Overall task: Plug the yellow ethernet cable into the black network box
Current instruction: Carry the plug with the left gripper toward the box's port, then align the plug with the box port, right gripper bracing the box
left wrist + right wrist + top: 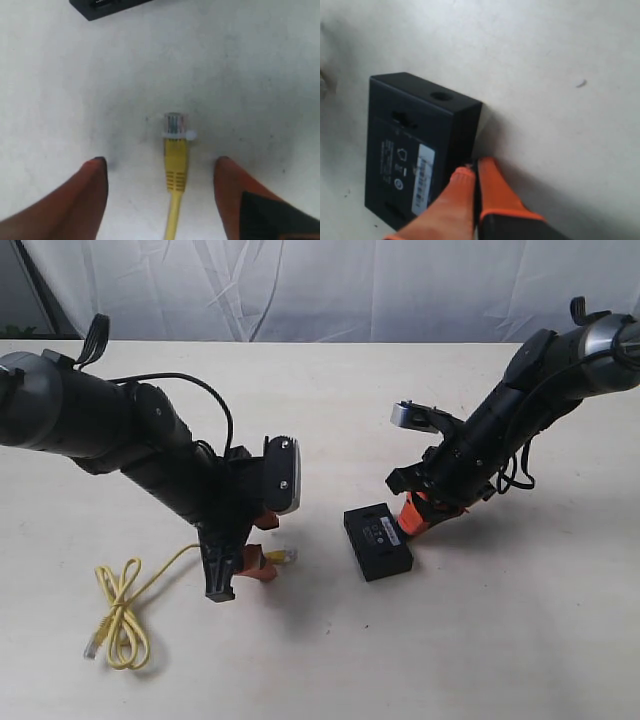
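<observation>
- Exterior view: my left tool (250, 565) hangs low over the surface (500, 640), at about 9 o'clock from the black network box (378, 540). The tool and the box are apart.
- The yellow ethernet cable (120, 615) lies flat on the surface. Its looped bundle sits at 8 o'clock from my left tool, and one strand runs from the bundle up to the tool.
- Near plug (175, 125): clear plastic, lying on the surface between my left fingers (95, 190) and touching neither of them.
- Left tool: released, jaws wide, nothing held.
- The near plug points roughly toward the box, which lies at its 3 o'clock in the exterior view. There is bare surface between them.
- Far plug (92, 648): loose on the surface at the 7 o'clock end of the bundle.
- The box lies flat with the white label (424, 177) on its upper face. There is a round hole (441, 96) in one side wall.
- Right tool (472, 170): clenched, orange fingers pressed together with nothing between them. The tips rest against the box's side wall, at the box's 2 o'clock corner in the exterior view.
- I cannot tell which wall of the box carries the port.
</observation>
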You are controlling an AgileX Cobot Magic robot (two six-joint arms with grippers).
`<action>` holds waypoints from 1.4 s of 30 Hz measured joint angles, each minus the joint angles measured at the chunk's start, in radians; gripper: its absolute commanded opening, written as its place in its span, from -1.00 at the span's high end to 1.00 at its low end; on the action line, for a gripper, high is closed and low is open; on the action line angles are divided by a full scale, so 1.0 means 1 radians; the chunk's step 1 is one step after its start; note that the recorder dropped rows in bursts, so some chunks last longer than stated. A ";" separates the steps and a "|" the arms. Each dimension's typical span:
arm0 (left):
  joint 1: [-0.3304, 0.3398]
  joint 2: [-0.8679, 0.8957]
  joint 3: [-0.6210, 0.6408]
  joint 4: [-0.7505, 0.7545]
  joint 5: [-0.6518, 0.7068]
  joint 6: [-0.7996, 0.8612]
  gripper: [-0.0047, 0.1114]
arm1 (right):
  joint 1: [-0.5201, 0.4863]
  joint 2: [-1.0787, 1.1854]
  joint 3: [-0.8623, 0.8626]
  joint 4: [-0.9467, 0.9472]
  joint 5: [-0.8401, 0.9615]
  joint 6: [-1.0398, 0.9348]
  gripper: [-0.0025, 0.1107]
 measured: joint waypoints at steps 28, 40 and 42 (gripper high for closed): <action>-0.202 0.059 -0.229 0.558 0.074 -0.995 0.92 | 0.000 0.000 0.000 0.000 0.008 0.002 0.97; -0.235 0.101 -0.298 0.570 0.096 -1.009 0.92 | 0.000 0.000 0.000 -0.015 0.014 -0.092 0.97; -0.235 0.103 -0.299 0.576 0.096 -1.009 0.92 | 0.000 0.000 -0.001 -0.031 0.016 -0.132 0.97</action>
